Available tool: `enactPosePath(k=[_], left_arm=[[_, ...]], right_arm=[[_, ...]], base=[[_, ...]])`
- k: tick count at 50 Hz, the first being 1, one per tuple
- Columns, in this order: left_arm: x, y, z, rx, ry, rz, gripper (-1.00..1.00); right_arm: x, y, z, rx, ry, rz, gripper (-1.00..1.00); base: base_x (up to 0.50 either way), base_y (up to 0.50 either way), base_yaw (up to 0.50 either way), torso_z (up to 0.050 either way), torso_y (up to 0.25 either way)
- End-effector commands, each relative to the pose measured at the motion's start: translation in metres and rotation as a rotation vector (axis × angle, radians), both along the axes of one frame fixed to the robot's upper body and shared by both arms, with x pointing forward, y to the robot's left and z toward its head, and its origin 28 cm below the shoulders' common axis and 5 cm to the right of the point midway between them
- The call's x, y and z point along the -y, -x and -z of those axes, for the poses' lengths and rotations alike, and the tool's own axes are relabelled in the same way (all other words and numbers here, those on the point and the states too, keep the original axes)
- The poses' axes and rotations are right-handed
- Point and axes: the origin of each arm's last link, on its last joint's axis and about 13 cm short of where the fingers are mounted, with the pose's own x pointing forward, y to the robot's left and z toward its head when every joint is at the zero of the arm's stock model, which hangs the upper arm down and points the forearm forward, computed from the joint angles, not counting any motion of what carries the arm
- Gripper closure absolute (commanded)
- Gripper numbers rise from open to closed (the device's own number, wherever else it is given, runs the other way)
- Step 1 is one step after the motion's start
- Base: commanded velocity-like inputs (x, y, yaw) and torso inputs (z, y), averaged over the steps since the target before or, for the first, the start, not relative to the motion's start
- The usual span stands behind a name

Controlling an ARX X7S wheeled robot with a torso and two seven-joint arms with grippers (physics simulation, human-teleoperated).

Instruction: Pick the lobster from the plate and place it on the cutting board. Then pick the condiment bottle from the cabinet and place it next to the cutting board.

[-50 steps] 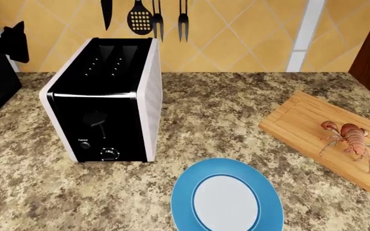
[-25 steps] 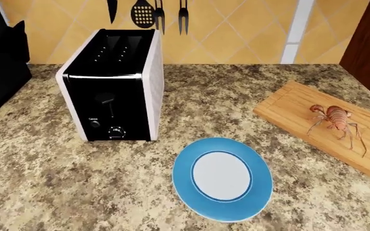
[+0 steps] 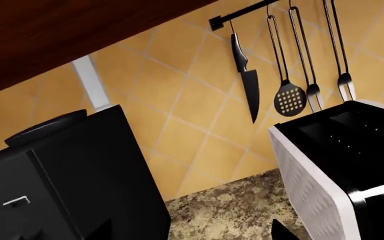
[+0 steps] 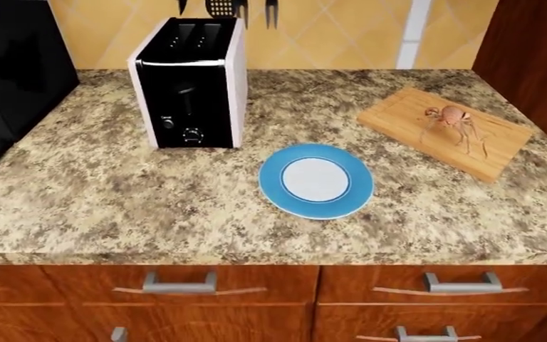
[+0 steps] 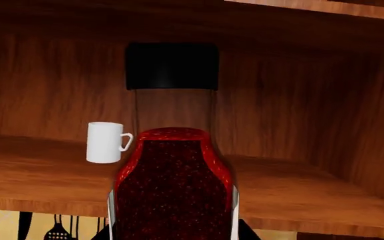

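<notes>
Lobster (image 4: 451,118) on cutting board (image 4: 402,114)

A home kitchen: granite counter (image 4: 112,206), toaster (image 4: 190,82), utensils (image 3: 292,55) hung on tiled wall, wooden drawers (image 4: 179,299) below.

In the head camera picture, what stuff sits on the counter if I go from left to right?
Black-and-white toaster → round blue-rimmed plate with a white centre → tan wooden cutting board with the small pinkish-orange lobster lying on it.
</notes>
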Motion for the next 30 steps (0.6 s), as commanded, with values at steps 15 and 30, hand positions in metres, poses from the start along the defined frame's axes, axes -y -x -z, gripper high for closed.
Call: enactPosePath(k=[15, 30], left_arm=[[0.023, 0.009, 0.02, 0.099, 0.165, 0.034, -1.0], [0.052, 0.026, 0.042, 0.199, 0.367, 0.067, -1.0]], right_arm=[[0.01, -0.037, 0.053, -0.038, -0.011, -0.135, 1.0], [0.004, -0.026, 0.148, 0.026, 0.0, -0.192, 1.0]], base=[[-0.07, 0.0, 0.0, 0.0, 0.0], [0.0, 0.0, 0.0, 0.0, 0.0]])
